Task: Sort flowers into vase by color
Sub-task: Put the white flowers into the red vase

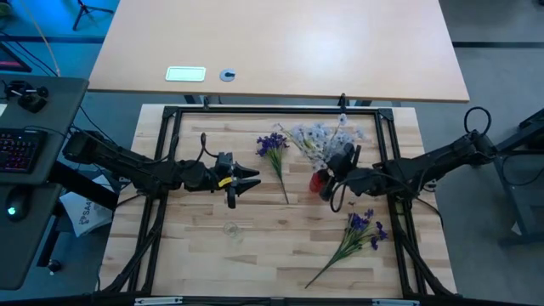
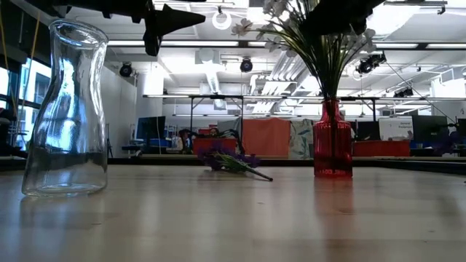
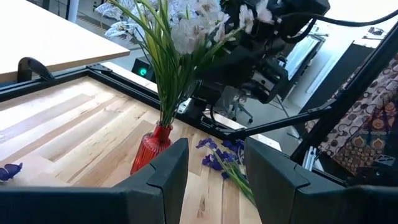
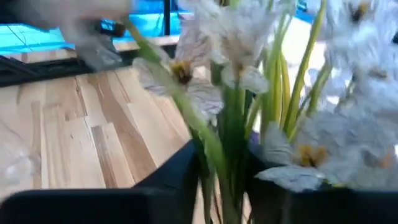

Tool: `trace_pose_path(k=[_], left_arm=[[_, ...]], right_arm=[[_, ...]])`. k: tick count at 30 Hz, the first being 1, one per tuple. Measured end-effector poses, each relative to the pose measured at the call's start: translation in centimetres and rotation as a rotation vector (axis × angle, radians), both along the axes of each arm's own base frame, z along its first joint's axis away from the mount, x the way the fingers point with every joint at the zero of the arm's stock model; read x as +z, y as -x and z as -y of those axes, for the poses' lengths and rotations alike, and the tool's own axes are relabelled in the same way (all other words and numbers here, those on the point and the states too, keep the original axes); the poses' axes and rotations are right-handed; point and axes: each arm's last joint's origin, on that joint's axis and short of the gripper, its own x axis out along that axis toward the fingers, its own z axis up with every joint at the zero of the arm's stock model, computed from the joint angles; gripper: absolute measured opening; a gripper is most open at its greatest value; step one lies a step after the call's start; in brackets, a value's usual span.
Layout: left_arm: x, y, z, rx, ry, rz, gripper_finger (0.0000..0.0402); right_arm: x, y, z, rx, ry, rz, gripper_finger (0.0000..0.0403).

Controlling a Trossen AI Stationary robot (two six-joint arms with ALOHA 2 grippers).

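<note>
Light wooden plank table inside a black metal frame, both dark arms reaching in from the sides.

Right gripper sits over the ribbed red glass vase, near the table's middle-right. Pale white-bluish flowers stand in it, stems fanning up and out. Right wrist view shows green stems running between the jaws, so they look closed on at least one stem; the pinch point itself is blurred.

Left gripper hovers above the table at centre-left, jaws spread, holding nothing, pointing toward the red vase.

Clear glass carafe vase stands empty, a little front of the table's middle, left of centre.

Two dark purple flower sprigs lie flat: one just left of the red vase, the other toward the front right, well apart from the carafe.

Judgement: white sprigs are being seated, purple ones not yet sorted. To do this well, lower the stem straight down the narrow neck before letting go, then lift off vertically so the jaws don't snag blossoms or tip the vase.
</note>
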Motion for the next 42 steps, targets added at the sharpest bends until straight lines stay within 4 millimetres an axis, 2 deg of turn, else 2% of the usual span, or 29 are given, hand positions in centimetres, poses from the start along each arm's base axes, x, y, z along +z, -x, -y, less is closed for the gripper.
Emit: trace_pose_path(k=[4, 5, 11, 19, 24, 30, 42], left_arm=[[-0.1, 0.0, 0.0, 0.0, -0.001, -0.007, 0.0142], [-0.1, 0.0, 0.0, 0.0, -0.002, -0.01, 0.0142], [-0.3, 0.0, 0.0, 0.0, -0.006, -0.03, 0.0142], [-0.3, 0.0, 0.0, 0.0, -0.006, -0.028, 0.0142], [-0.2, 0.0, 0.0, 0.0, -0.004, -0.028, 0.0142], [-0.2, 0.0, 0.0, 0.001, 0.0, -0.027, 0.0142], [-0.3, 0.0, 0.0, 0.001, 0.0, -0.031, 0.0142]], right_arm=[[-0.6, 0.4, 0.1, -0.019, -0.016, -0.052, 0.0023], [-0.8, 0.4, 0.1, -0.024, -0.021, -0.064, 0.0013], [-1.6, 0.8, 0.3, -0.081, -0.051, -0.11, 0.0006], [-2.9, -0.3, 0.4, -0.115, -0.08, -0.143, 0.0012], [-2.7, -0.4, 0.4, -0.107, -0.093, -0.12, 0.0015], [-1.6, 0.4, 0.6, -0.09, -0.117, -0.074, 0.0055], [2.7, 3.2, 1.4, -0.032, -0.124, 0.143, 0.0209]])
